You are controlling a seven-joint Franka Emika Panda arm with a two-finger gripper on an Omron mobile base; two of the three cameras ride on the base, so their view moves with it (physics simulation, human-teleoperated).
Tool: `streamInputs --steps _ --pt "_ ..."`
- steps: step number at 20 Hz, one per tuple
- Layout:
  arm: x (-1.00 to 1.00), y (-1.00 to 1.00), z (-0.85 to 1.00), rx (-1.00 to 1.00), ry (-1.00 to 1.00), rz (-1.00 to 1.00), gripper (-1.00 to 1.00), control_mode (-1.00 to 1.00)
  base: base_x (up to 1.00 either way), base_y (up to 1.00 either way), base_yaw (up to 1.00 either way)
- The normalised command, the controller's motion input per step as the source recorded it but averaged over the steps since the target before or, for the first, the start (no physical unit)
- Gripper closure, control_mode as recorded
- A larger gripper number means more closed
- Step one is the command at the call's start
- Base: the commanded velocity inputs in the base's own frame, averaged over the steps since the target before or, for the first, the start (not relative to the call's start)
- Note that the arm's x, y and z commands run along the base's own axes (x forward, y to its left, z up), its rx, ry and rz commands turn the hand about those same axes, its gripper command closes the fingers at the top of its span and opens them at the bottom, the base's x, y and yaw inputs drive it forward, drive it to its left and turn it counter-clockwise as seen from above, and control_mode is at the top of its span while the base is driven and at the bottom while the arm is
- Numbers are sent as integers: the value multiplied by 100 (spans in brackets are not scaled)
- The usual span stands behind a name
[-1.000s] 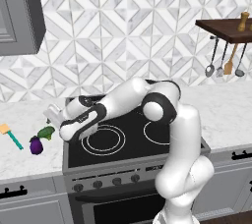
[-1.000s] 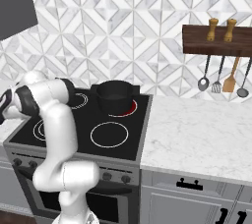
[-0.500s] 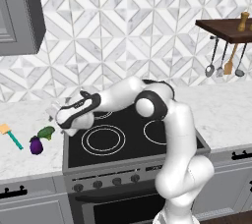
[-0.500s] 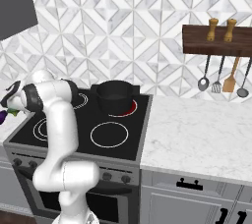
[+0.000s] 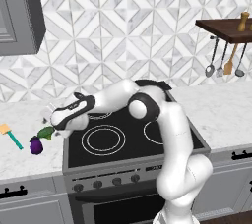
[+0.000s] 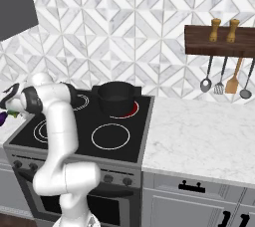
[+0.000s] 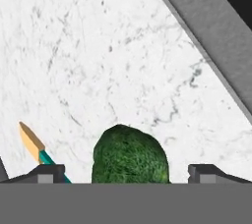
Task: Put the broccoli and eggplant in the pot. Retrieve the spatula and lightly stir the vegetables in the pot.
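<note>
My gripper (image 7: 126,173) hangs over the white, grey-veined marble counter (image 7: 88,61) left of the stove (image 5: 128,142), its two dark finger tips (image 7: 47,171) standing wide apart with nothing between them but the top of the broccoli (image 7: 130,156), which they flank without touching. From the hand camera the broccoli is a rounded, lumpy dome of dark, grainy green; from the left base camera it is a small green lump (image 5: 46,131) just beside my hand on the counter's edge near the stove. The eggplant (image 5: 36,145) lies just in front of it, plump, glossy and purple, close enough that I cannot tell whether the two touch. The spatula (image 5: 11,136) rests a little farther left, a thin teal handle ending in a flat yellow-orange blade; its blade and a bit of handle also show at the lower left of the hand view (image 7: 33,145). The pot (image 6: 117,98), round, matte black, with small side handles, sits on a rear burner of the smooth black glass cooktop, over a red-glowing ring. I can read no writing or labels anywhere.
</note>
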Motion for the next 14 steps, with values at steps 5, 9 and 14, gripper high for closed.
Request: streamInputs --steps 5,9,14 --pt "0 8 -9 0 4 0 -100 -100 0 0 0" --pt "0 20 -23 0 5 0 100 -100 0 0 0" --pt "0 1 -21 0 1 3 100 -100 0 0 0"
